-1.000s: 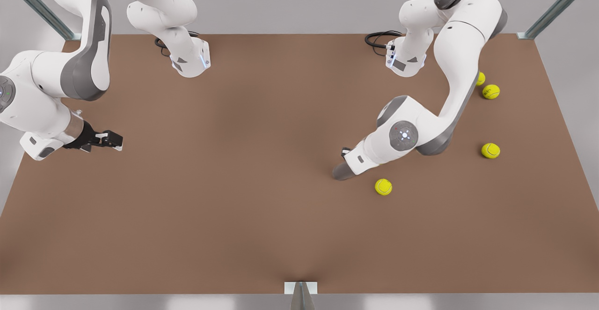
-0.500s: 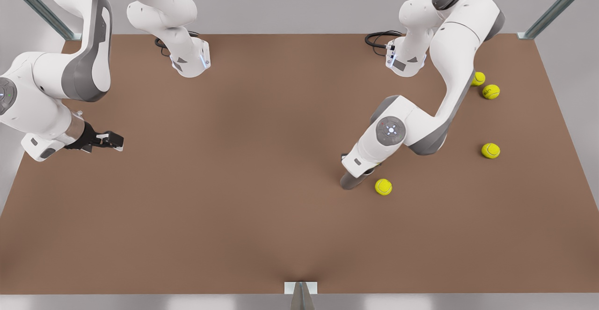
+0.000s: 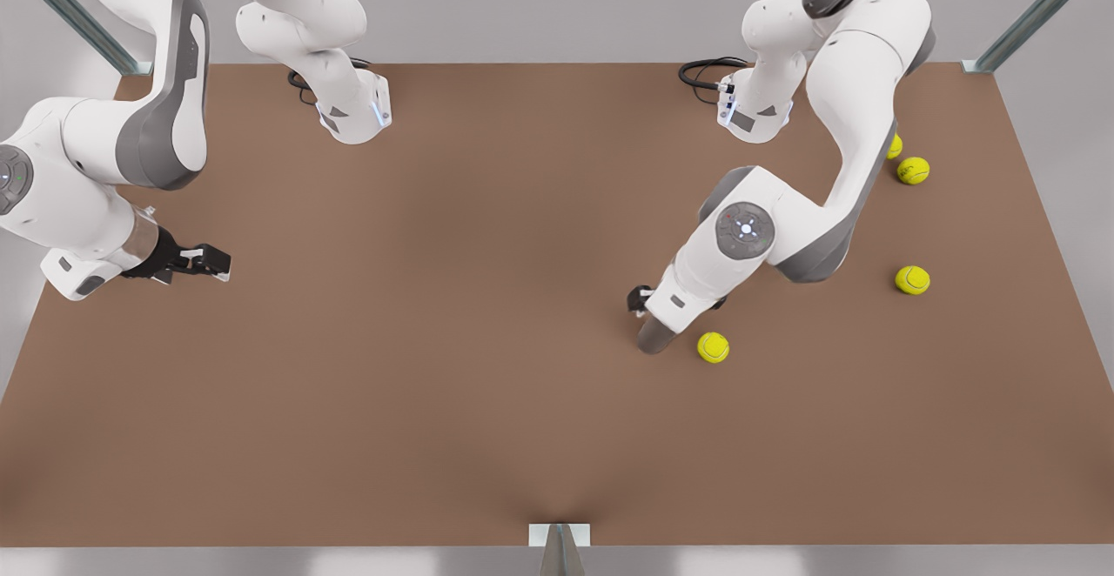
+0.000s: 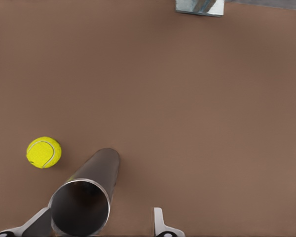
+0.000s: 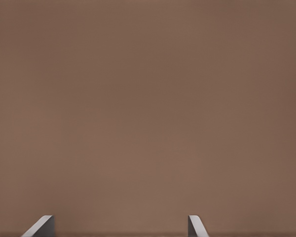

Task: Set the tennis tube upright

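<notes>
Left wrist view: smooth metallic tennis tube.

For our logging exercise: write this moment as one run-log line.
left gripper: jaws open, around tennis tube | tennis tube: upright, beside tennis ball | right gripper: jaws open, waiting over table

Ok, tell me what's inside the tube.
Inside the tennis tube: bare dark wall, no ball; its bottom is in shadow. The left gripper straddles it, open; the right gripper waits at the front view's left.
</notes>
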Controlling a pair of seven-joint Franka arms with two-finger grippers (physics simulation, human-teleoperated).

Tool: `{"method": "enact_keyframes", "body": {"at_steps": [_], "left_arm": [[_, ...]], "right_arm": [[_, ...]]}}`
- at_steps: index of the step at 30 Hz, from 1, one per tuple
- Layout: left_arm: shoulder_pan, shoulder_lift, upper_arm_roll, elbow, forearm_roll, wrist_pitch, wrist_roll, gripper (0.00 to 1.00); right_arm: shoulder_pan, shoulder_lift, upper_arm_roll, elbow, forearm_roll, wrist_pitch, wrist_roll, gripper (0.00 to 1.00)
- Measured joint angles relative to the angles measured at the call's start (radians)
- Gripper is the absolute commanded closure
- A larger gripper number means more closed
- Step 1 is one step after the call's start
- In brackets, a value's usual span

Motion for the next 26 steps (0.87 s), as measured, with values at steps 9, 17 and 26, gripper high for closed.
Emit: {"method": "enact_keyframes", "body": {"at_steps": [9,17,26], "left_arm": [[-0.101,-0.349,0.472,-0.072,-0.097,-0.362,0.092,0.00],[-0.181,-0.362,0.583,-0.026,-0.219,-0.464,0.274,0.00],[-0.179,-0.343,0.571,-0.019,-0.240,-0.514,0.401,0.00]], "right_arm": [[0.000,-0.002,0.001,0.000,0.000,0.000,0.000,0.00],[0.000,-0.001,0.001,0.000,0.000,0.000,0.000,0.00],[0.000,-0.003,0.002,0.001,0.000,0.000,0.000,0.00]]}}
